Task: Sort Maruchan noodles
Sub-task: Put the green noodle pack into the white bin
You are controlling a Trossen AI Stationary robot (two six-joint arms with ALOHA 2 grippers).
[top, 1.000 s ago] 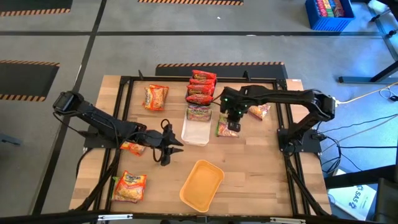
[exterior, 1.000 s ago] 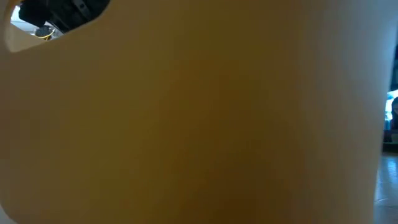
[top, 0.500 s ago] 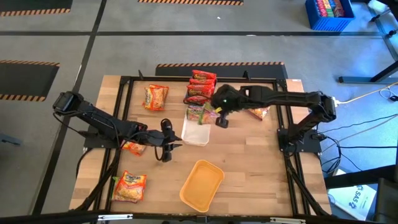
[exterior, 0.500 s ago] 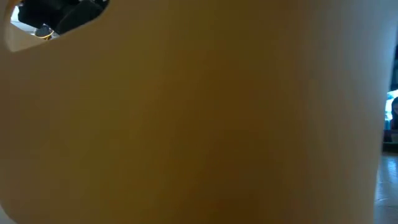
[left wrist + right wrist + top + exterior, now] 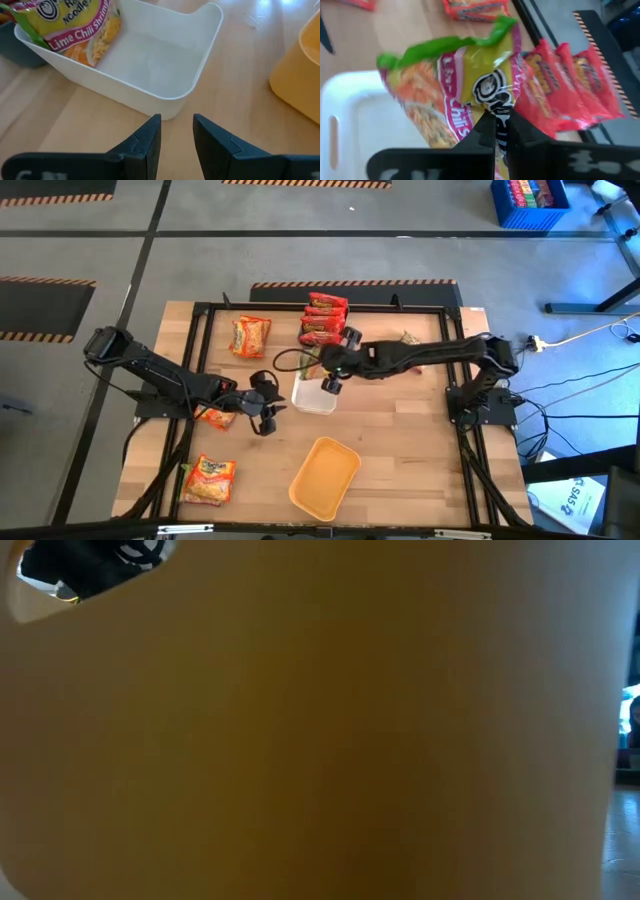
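My right gripper [image 5: 327,376] is shut on a green-and-red Maruchan packet [image 5: 460,85] over the far end of the white tray [image 5: 314,398]. In the left wrist view another packet [image 5: 75,27] lies in that tray [image 5: 165,60]. My left gripper [image 5: 262,404] is open, low over the table just left of the tray, and holds nothing. Red packets [image 5: 324,318] are stacked at the far edge. Orange packets [image 5: 212,417] lie at far left [image 5: 250,335], near left [image 5: 208,480] and under my left arm. My right gripper pinches the green-and-red packet between its two fingers beside the round logo [image 5: 492,92], near one side edge. The fingers [image 5: 487,127] come from above, slanting from the table's right. The packet is tilted, with its lower end [image 5: 92,50] above the white tray.
An orange-yellow tray [image 5: 323,474] sits near the table's near edge and fills the low view [image 5: 320,740]. A blue-grey tray [image 5: 20,52] stands beside the white one. The black frame [image 5: 200,330] runs around the table. Bare wood lies right of the trays.
My right gripper has lifted the green-and-red packet off the table right of the white tray and carried it toward the table's left. It now holds the packet over the tray's far end, and the arm is stretched out across the table.
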